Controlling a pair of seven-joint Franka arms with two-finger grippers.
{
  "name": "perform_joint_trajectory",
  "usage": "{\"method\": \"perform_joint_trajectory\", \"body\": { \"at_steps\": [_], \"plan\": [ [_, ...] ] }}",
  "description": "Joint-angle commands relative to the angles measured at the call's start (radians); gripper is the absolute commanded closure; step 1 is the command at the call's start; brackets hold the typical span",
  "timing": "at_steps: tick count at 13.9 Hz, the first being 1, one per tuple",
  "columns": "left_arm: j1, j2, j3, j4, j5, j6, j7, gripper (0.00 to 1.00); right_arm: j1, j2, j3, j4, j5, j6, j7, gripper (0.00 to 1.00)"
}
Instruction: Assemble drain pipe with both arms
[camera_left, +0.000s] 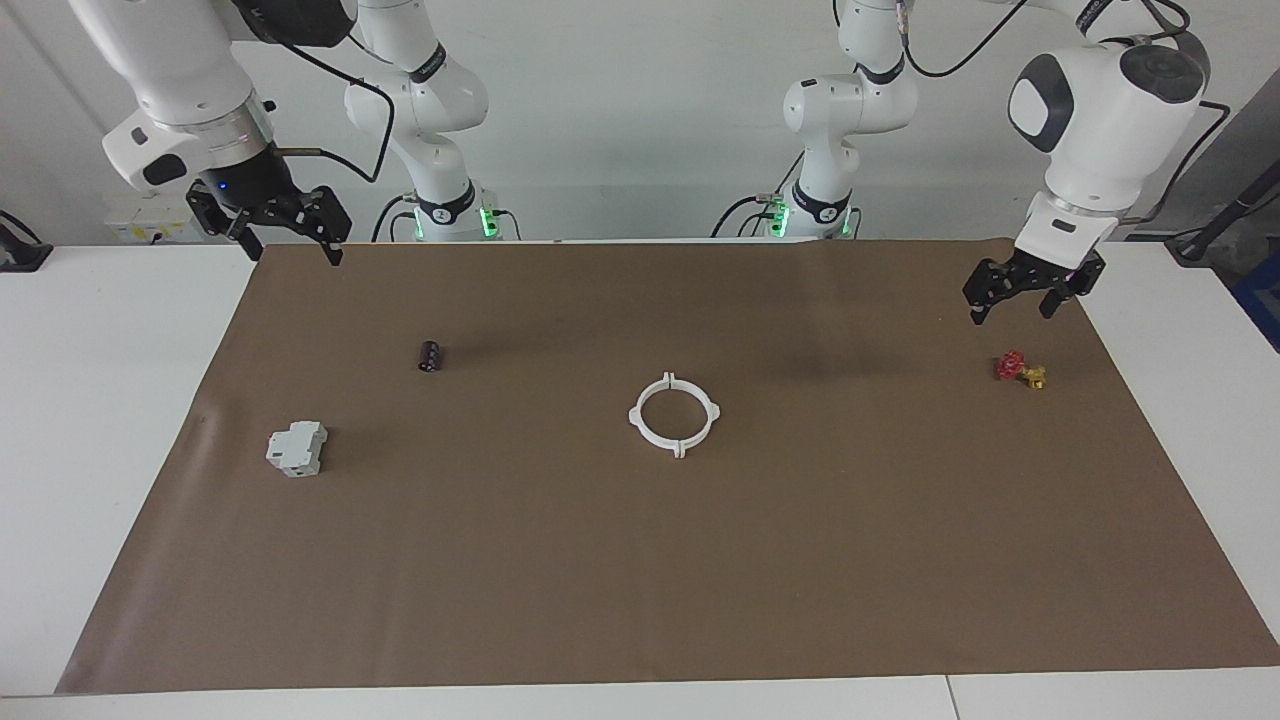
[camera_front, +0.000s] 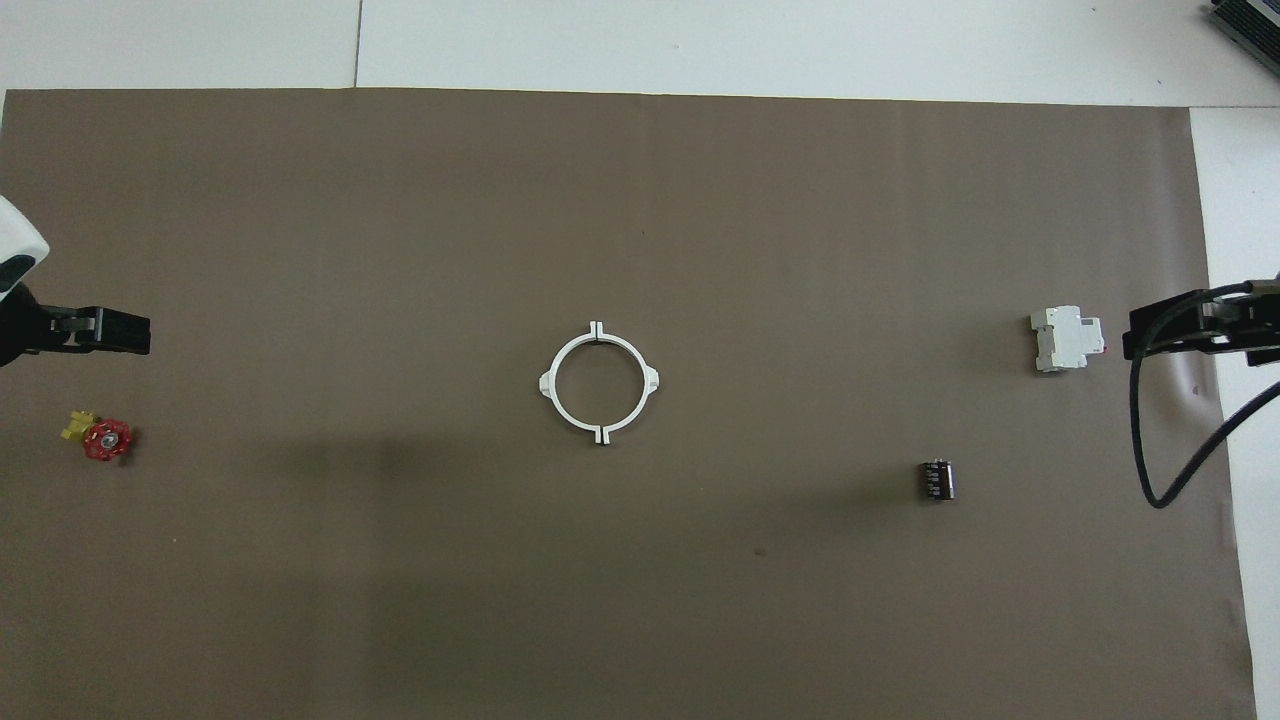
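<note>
- At the middle of the brown mat (camera_left: 640, 580): the drain pipe (camera_left: 675, 414), two white half-arcs lying flat and joined as one ring, end tabs meeting; nothing touches it
- Risk, as a judgement: the ring looks only butted together; any nudge or a one-sided lift could split the halves or skid them on the smooth mat
- left gripper (camera_left: 1021, 298) raised over the mat's edge at the left arm's end, above and clear of the red-and-yellow valve piece (camera_left: 1020, 370); fingers apart, holding nothing; dropping here could knock the valve
- right gripper (camera_left: 293, 243) raised over the mat's edge at the right arm's end; fingers apart, empty
- Clutter well apart from the ring: small dark cylinder (camera_left: 430, 355); grey boxy block (camera_left: 297, 447), both toward the right arm's end
- Surface: mat on a white table (camera_left: 100, 400); slight crease near the block
- Room: plain pale wall (camera_left: 640, 100); green lights at the arm bases
</note>
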Motion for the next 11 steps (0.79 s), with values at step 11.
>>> {"method": "perform_joint_trajectory", "body": {
  "at_steps": [11],
  "plan": [
    [-0.107,0.163,0.048,0.28,-0.036,-0.216,0.015,0.0,-0.007,0.0,0.0,0.009,0.024,-0.016,-0.021,0.0]
  ]
}}
